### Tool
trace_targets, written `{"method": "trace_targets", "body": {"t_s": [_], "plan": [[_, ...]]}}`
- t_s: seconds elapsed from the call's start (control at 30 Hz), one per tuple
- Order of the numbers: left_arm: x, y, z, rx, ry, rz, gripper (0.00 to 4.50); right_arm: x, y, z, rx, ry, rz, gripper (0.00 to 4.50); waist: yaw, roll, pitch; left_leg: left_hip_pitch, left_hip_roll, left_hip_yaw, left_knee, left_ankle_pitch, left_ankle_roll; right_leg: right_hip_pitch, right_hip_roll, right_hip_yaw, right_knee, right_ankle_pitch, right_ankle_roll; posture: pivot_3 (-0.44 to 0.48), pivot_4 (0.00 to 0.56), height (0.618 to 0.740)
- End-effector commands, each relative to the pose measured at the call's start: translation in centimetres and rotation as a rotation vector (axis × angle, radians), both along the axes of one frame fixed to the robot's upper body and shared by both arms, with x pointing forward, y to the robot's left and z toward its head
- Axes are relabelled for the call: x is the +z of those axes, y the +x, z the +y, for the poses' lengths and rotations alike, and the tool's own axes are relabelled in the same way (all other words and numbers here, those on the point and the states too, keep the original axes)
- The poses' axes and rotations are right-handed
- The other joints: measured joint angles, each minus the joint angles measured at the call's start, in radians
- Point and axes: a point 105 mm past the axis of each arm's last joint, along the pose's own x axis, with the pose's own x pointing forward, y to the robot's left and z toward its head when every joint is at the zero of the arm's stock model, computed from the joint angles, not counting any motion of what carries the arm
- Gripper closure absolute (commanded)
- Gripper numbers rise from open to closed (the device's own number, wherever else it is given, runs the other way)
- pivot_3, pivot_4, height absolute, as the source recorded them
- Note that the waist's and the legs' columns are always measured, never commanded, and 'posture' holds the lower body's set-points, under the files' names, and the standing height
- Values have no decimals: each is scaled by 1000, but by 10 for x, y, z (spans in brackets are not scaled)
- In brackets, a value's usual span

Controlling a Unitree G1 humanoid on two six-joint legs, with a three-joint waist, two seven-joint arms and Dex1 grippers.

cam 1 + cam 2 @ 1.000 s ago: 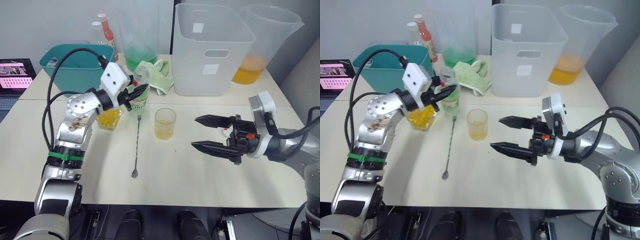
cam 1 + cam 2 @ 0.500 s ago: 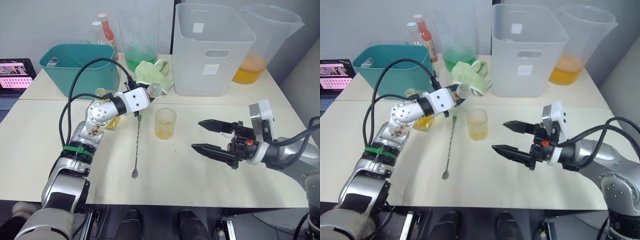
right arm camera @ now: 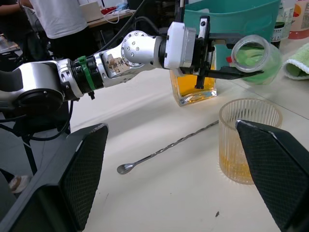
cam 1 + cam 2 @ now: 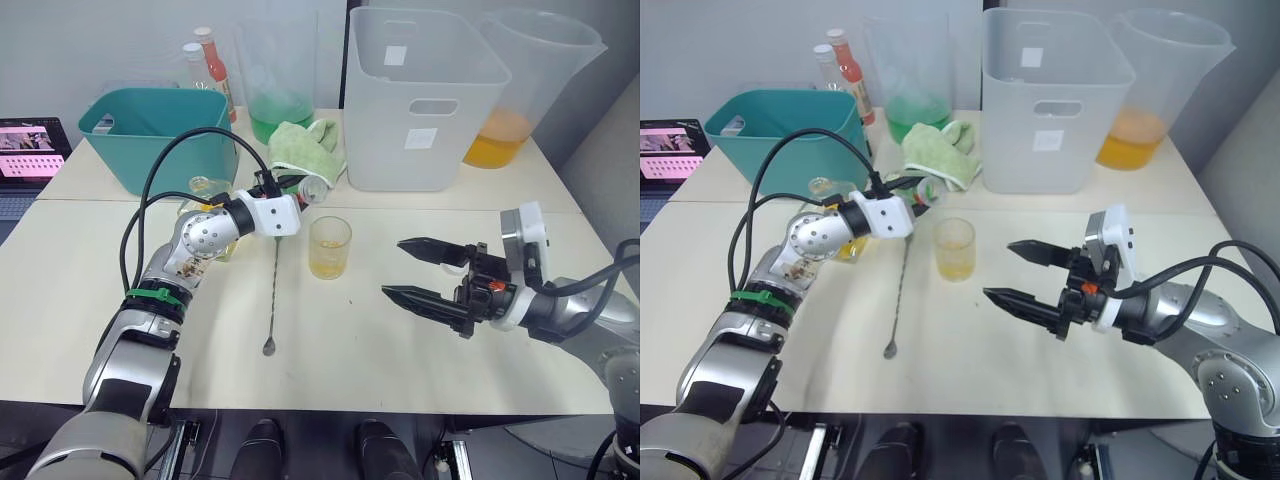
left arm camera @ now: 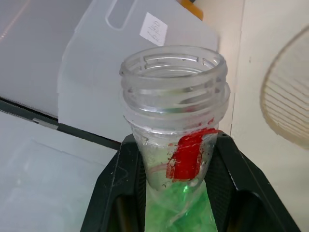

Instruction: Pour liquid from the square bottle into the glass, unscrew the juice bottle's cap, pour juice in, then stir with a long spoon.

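Far left, a laptop (image 4: 30, 148) glowing pink at the table's edge, then a teal tub (image 4: 155, 130) on the pale cream table (image 4: 330, 370), two white-capped bottles (image 4: 212, 70) standing behind it against the grey wall. Next along, the square bottle (image 3: 192, 87) upright on the table, yellow liquid inside, just behind the left arm. Left gripper (image 4: 290, 187) clamped on the juice bottle (image 4: 305, 187), black fingers (image 5: 116, 193) pressed to either side of the neck below the red band, bottle tipped nearly flat, uncapped mouth aimed over the glass (image 4: 330, 246). Glass upright near mid-table, a little yellow liquid at its bottom. Long spoon (image 4: 273, 292) flat on the table just left of the glass, bowl toward the near edge. Behind, a green cloth (image 4: 305, 148) bunched beside a clear pitcher of green liquid (image 4: 275, 80). Further right, a big white bin (image 4: 420, 100) and a pitcher of orange liquid (image 4: 520, 90) at the back. Right gripper (image 4: 415, 270) hovering low over the table well right of the glass, fingers spread wide, holding nothing. Through the right wrist view, a person in a white shirt (image 3: 58, 19) beyond the table.
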Motion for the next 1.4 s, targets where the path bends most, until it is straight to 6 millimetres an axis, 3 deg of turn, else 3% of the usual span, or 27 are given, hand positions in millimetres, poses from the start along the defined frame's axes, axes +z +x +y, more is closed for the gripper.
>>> {"method": "trace_targets", "body": {"t_s": [0.03, 0.43, 1.4], "plan": [[26, -4, -6, -30, 17, -135, 3261, 6, -3, 3, 0, 9, -52, 28, 1, 0, 0, 0, 0, 0, 0, 0, 0, 0, 0, 0, 0, 0, 0, 0, 150, 740], [23, -4, -10, -2, 127, -303, 3261, 6, -1, 6, -8, 7, -51, 28, 2, 0, 0, 0, 0, 0, 0, 0, 0, 0, 0, 0, 0, 0, 0, 0, 150, 740], [19, -1, -14, 34, 242, -501, 3261, 5, 6, 9, -46, 6, -65, 28, 2, 0, 0, 0, -1, 0, 1, 0, 0, 0, 0, 0, 3, 0, 0, 0, 150, 740]]}}
